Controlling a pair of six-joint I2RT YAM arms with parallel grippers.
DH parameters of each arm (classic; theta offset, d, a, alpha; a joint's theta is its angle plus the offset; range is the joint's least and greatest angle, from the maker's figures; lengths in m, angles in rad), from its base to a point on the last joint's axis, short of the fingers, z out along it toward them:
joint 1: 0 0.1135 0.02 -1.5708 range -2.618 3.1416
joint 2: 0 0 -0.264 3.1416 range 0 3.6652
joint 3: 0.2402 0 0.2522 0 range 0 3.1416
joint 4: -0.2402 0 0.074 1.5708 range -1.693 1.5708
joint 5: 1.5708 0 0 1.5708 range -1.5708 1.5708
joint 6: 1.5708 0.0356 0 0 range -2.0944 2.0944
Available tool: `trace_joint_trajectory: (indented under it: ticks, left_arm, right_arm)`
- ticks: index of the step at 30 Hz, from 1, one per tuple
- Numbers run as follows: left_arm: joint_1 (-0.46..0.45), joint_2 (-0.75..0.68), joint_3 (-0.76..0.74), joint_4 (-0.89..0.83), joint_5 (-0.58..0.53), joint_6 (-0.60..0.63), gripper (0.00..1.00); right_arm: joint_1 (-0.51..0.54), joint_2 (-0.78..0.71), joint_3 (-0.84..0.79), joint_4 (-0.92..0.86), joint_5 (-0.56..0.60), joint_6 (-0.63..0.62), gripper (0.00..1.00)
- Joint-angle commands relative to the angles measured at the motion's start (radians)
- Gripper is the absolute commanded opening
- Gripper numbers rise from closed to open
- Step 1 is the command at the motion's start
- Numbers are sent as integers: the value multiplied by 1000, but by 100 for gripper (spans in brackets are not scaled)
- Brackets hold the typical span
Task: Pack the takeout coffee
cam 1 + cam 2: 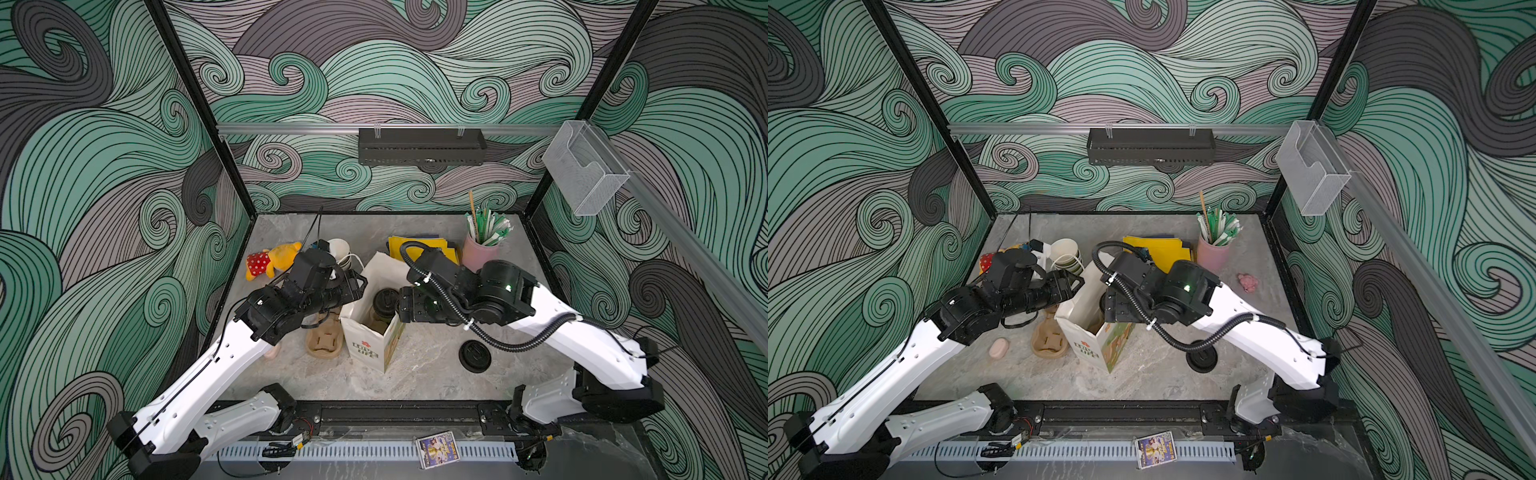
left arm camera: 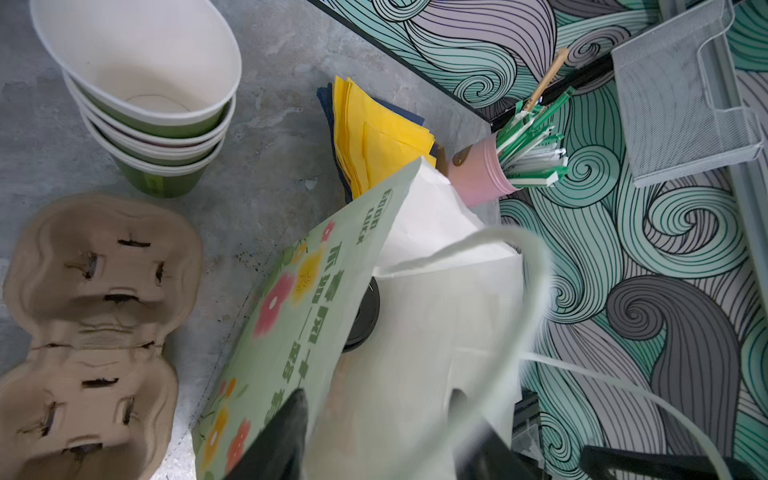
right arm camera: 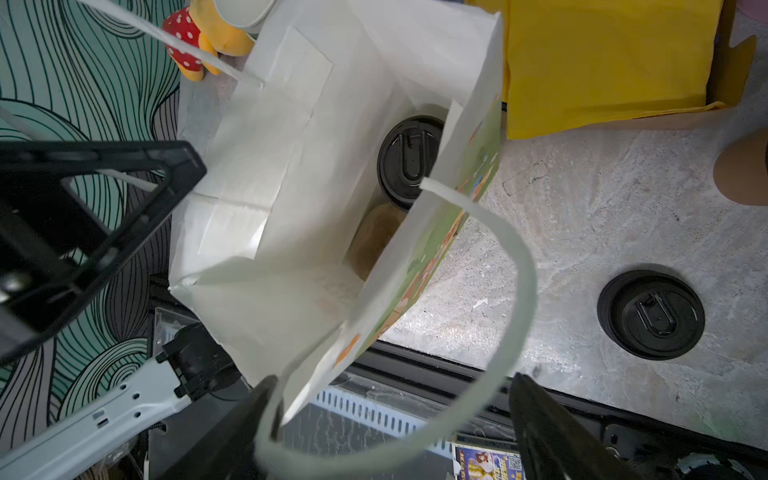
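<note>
Cup [image 3: 409, 160], upright in the bag [image 1: 365, 345] at table centre, looks light, thin-walled and crushable, so grip mid-body gently; left gripper [image 2: 379, 395] at the bag's 9 o'clock, right gripper [image 3: 394, 378] at 3, both with jaws apart.

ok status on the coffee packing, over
Status: left gripper open at the edge of the bag, right gripper open. One lidded cup down in the bag. Handle loops between the right gripper's jaws.

White arms [image 1: 216, 365], black joints [image 1: 498, 291] (ribbed cable [image 1: 517, 346])
</note>
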Motion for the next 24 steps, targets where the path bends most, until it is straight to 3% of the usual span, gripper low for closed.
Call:
trace_joint_trajectory:
  ticks: [1,3,7,13,20,24]
  left_arm:
    - [-5,-40,61,-66,-71,70,77]
    - [-1,-32,97,-107,-72,113,80]
    - [9,55,205,-239,-28,205,81]
    - [50,136,303,-335,-8,255,79]
    - [142,154,333,-336,153,303,74]
    - [162,162,344,-338,301,341,73]
  right_arm:
    - [21,35,6,54,69,63,86]
    - [29,57,6,54,76,79,83]
    - [33,84,-18,43,118,137,68]
    - [31,105,-6,12,149,131,36]
    - [9,49,-56,3,133,85,7]
    - [-14,5,-92,4,79,17,0]
